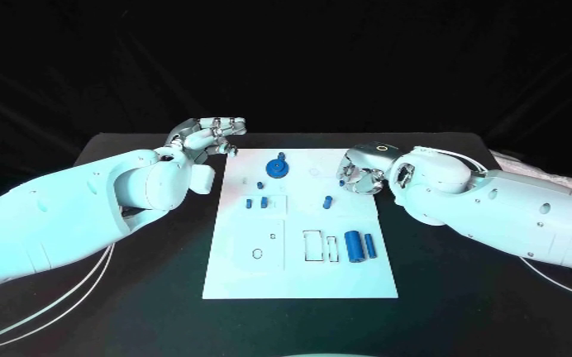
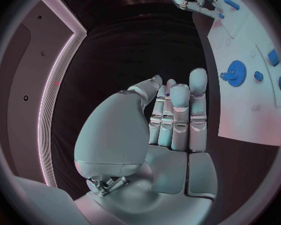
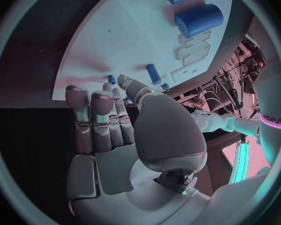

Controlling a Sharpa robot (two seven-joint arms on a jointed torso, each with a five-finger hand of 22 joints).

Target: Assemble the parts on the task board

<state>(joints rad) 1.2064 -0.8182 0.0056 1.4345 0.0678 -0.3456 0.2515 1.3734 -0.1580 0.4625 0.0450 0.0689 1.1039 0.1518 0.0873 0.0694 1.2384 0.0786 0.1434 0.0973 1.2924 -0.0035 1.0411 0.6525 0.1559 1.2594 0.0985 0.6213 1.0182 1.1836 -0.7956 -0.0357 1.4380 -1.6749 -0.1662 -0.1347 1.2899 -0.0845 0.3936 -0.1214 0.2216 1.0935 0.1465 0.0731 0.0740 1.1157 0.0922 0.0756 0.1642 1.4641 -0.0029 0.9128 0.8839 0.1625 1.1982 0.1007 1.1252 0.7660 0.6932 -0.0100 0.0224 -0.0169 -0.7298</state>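
At two o'clock on the task board (image 1: 239, 274), the right hand (image 1: 361, 173) hovers empty; left hand (image 1: 212, 135) empty too. Careless fingers could topple the standing peg (image 1: 326, 202).

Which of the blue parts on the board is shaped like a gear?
The blue gear at the far end of the task board, nearest the left hand. It is a flat toothed disc; the others are plain cylinders and pegs.
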